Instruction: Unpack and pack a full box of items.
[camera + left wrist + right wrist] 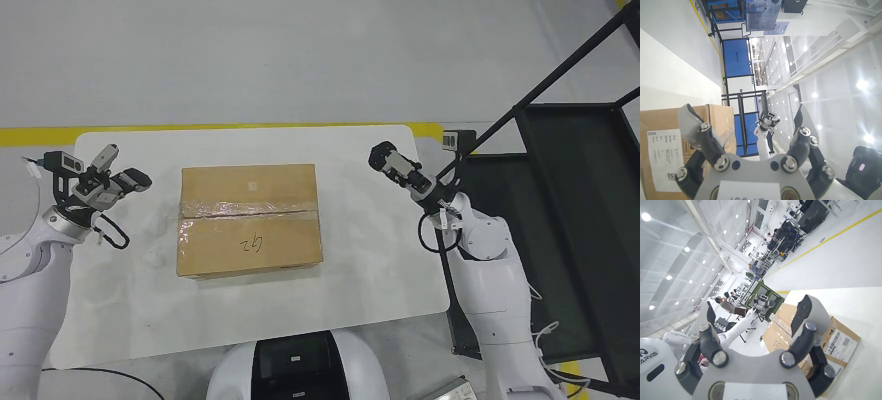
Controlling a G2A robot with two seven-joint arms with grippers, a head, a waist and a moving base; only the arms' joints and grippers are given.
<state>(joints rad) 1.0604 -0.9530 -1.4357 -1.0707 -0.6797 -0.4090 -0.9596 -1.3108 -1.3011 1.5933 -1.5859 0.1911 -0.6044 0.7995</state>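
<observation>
A: Top view. Where is the box?
B: The cardboard box (250,220) lies flat in the middle of the table (380,270). Its flaps are shut, with clear tape (250,211) along the centre seam and a handwritten mark on top. The left gripper (122,168) hangs off the box's left end and the right gripper (380,156) off its right end. Neither touches it.

A: Left wrist view. What is the pincer's state?
B: The left gripper (744,111) has its fingers spread wide with nothing between them. The box (721,117) shows an end face near one finger, with a white label (664,151) on it. The right gripper (770,121) is far across.

A: Right wrist view?
B: The right gripper (757,304) is also spread wide and empty. The box (778,330) sits on the table (848,302) with its taped seam up and a barcode label (838,344) on the near end. The left gripper (762,303) is beyond the box.
</observation>
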